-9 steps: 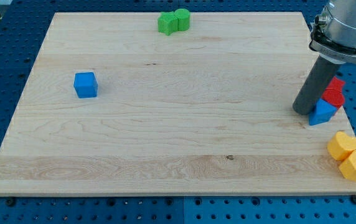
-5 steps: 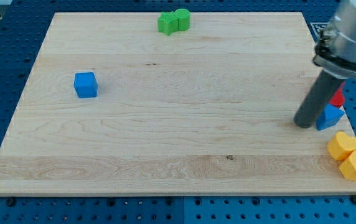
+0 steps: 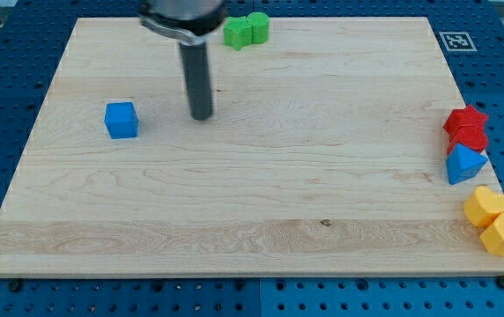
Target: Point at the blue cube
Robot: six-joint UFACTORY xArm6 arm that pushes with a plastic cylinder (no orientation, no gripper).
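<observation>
dark rod upright, my tip [image 3: 202, 116] down

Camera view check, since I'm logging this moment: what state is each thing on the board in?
My tip: on the board, right of the blue cube, apart from it.
Blue cube: alone, upright, untouched.
Green blocks: paired, touching, top edge.
Red blocks: at the right edge, against the blue triangular block.
Yellow blocks: touching, overhanging the right edge.

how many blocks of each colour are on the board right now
blue: 2, the blue cube and the blue triangular block
green: 2, the green blocks
red: 2, the red blocks
yellow: 2, the yellow blocks
total: 8
my tip is to the view's right of the blue cube, apart from it
</observation>
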